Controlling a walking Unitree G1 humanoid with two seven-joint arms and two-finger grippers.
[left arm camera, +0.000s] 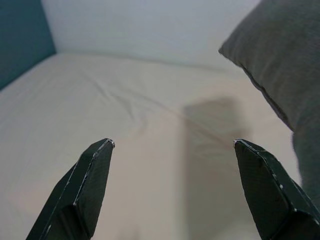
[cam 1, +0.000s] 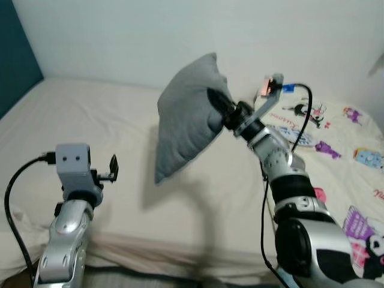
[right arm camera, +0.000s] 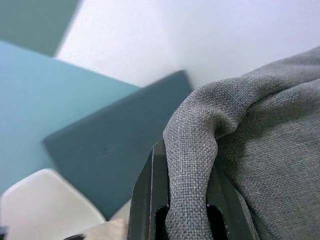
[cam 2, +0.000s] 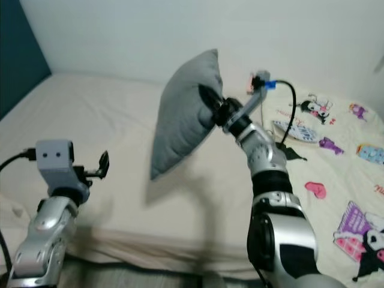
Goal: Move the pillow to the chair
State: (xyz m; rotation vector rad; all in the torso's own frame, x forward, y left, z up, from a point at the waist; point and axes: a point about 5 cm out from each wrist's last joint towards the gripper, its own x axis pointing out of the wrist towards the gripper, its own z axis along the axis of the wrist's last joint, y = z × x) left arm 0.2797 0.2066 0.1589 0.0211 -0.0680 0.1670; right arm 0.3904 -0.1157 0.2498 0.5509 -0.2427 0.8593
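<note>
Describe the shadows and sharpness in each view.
Left eye view: soft overall, the pillow casts a faint shadow on the bed. Left wrist view: that shadow is clearer, the left hand dark. Right wrist view: pillow weave crisp in the right hand, background blurred.

Two silver jointed arms with black bands at the joints. A grey boxy wrist block (cam 1: 73,158) with two small dark dots on the left arm, fed by a looping black cable (cam 1: 15,204). Long black tapered fingers (left arm camera: 82,190) on the left pincer (left arm camera: 175,192). Another black cable (cam 1: 303,114) with a blue plug along the right arm.
</note>
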